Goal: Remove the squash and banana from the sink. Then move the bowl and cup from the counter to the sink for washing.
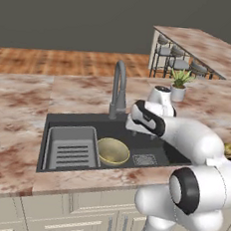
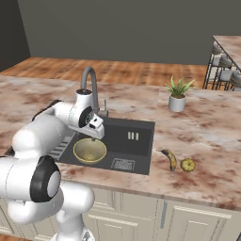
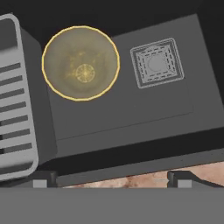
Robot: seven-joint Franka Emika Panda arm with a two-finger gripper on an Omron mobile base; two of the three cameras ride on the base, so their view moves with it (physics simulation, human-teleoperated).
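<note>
The olive-yellow bowl [image 1: 113, 151] [image 2: 89, 150] [image 3: 81, 63] stands upright on the floor of the dark sink [image 1: 155, 141] [image 2: 136, 124], next to the ribbed tray [image 1: 73, 151] [image 3: 15, 100]. My gripper [image 1: 132, 129] [image 2: 96, 133] [image 3: 111, 181] hangs above the basin, a little right of the bowl, open and with nothing between its fingers. The banana [image 2: 170, 159] and the round squash [image 2: 188, 164] [image 1: 229, 148] lie side by side on the counter right of the sink. The cup is out of view.
A grey gooseneck faucet [image 1: 119, 88] [image 2: 89, 82] rises behind the basin, close to my hand. A white pot with a plant [image 1: 178, 87] [image 2: 177, 98] stands at the back right. The square drain [image 3: 157, 63] [image 1: 144, 159] is right of the bowl.
</note>
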